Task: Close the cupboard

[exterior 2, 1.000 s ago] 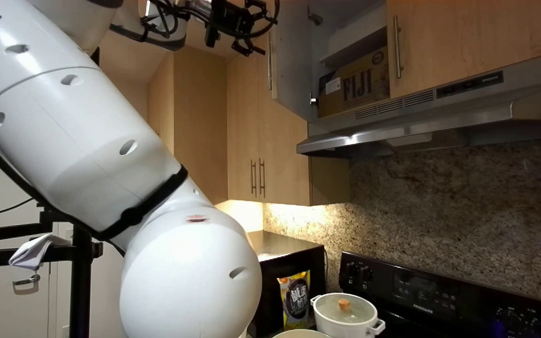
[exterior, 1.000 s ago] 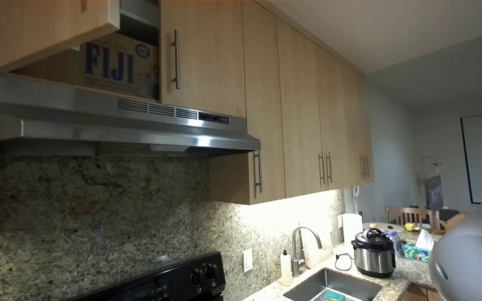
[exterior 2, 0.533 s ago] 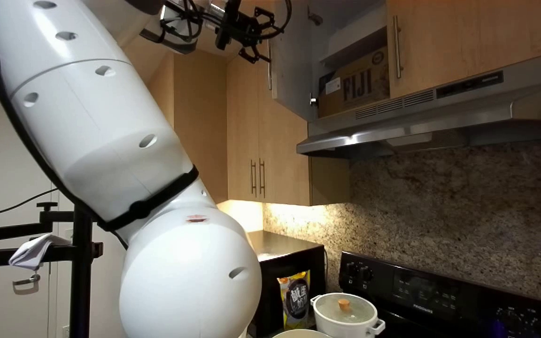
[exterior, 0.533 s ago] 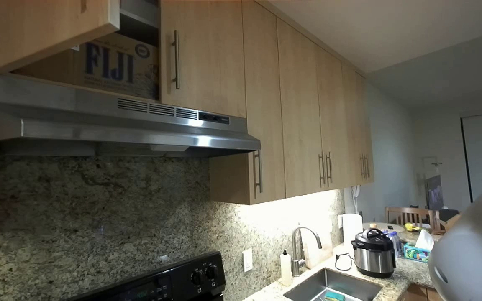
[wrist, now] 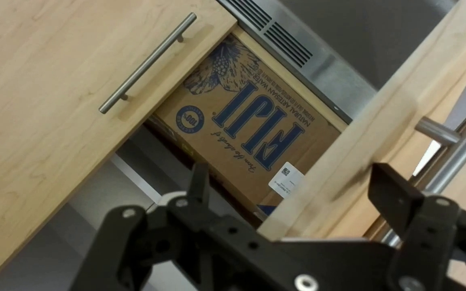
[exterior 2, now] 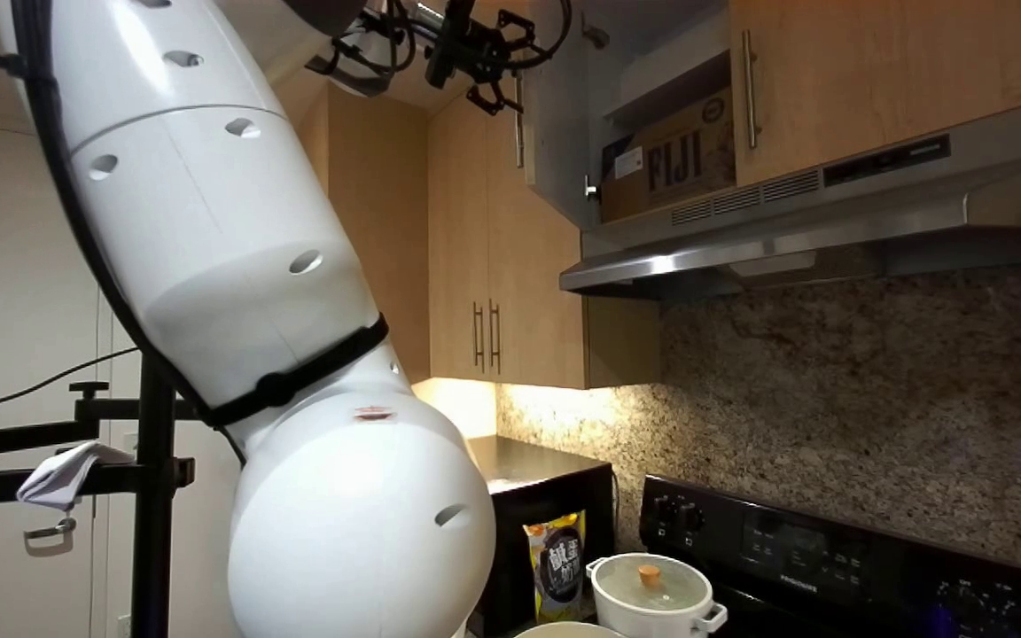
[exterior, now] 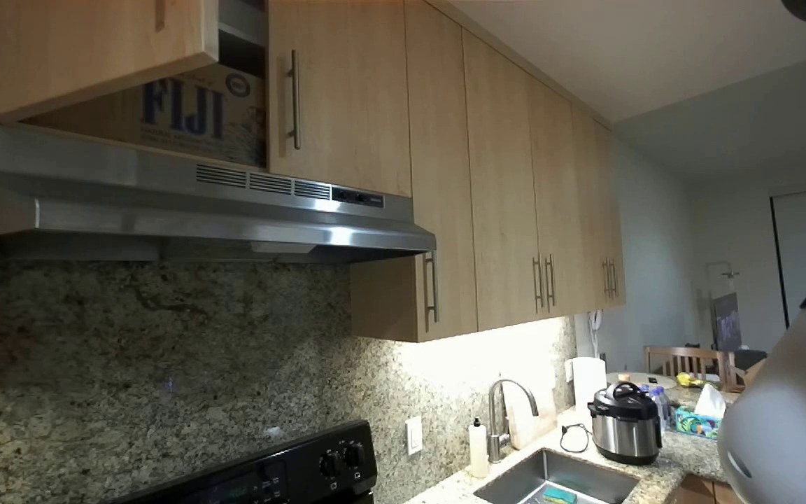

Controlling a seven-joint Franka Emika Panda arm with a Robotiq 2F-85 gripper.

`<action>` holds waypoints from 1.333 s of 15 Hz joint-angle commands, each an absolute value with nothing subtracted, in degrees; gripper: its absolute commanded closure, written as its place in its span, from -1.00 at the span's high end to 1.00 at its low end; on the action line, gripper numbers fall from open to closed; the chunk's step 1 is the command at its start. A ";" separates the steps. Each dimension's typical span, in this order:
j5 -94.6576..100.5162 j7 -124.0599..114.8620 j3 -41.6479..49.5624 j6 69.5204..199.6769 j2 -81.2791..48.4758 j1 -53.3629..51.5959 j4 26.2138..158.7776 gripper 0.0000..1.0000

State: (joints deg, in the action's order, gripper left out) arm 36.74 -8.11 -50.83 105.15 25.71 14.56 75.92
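Note:
The cupboard is a short light-wood wall cabinet above the range hood. Its open door [exterior: 95, 49] stands partly ajar in both exterior views [exterior 2: 557, 115], and its edge [wrist: 338, 169] crosses the wrist view. Its other door [exterior: 340, 91] is shut, with a slim bar handle [wrist: 148, 62]. A FIJI carton [wrist: 249, 117] sits inside. My gripper [exterior 2: 518, 64] is at the open door's free edge. In the wrist view the gripper [wrist: 289, 186] is open, its fingers wide apart with the door edge between them. One finger is close to the door; contact is unclear.
The steel range hood [exterior: 200, 203] juts out below the cupboard. Taller cabinets [exterior: 501, 175] stand beside it. Below are the stove panel [exterior 2: 794, 549], a white pot [exterior 2: 652, 594], a snack bag [exterior 2: 557, 567] and a black microwave [exterior 2: 555, 478].
The open door has swung a little toward shut, its free edge now nearer the shut door. My gripper and arm have moved right, toward the cupboard, in an exterior view.

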 commanded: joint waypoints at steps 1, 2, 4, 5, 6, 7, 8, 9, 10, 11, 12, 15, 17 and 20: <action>39.56 -7.83 -48.40 106.53 22.78 12.52 74.21 1.00; 39.69 -7.77 -47.57 106.76 22.46 12.08 74.02 1.00; 36.54 -6.26 -44.67 108.64 23.65 12.12 75.08 1.00; 35.69 -5.87 -42.62 109.64 23.78 10.90 75.88 1.00; 34.90 -5.68 -41.09 110.56 23.88 10.27 76.06 1.00; 33.28 -5.23 -38.44 112.25 24.26 8.88 77.12 1.00; 32.13 -4.85 -36.76 113.05 24.38 7.97 77.42 1.00; 29.97 -3.94 -33.90 114.57 24.70 6.34 78.51 1.00; 28.14 -3.16 -31.69 115.70 24.92 5.19 79.21 1.00; 25.98 -2.15 -29.20 116.97 25.18 3.80 80.28 1.00; 24.05 -1.17 -27.10 117.80 25.32 2.61 80.92 1.00; 19.75 1.14 -21.40 121.52 25.65 -0.37 84.88 1.00; 18.77 1.22 -18.66 124.50 26.05 -1.45 87.24 1.00; 17.63 1.48 -15.00 126.64 25.11 -4.17 89.13 1.00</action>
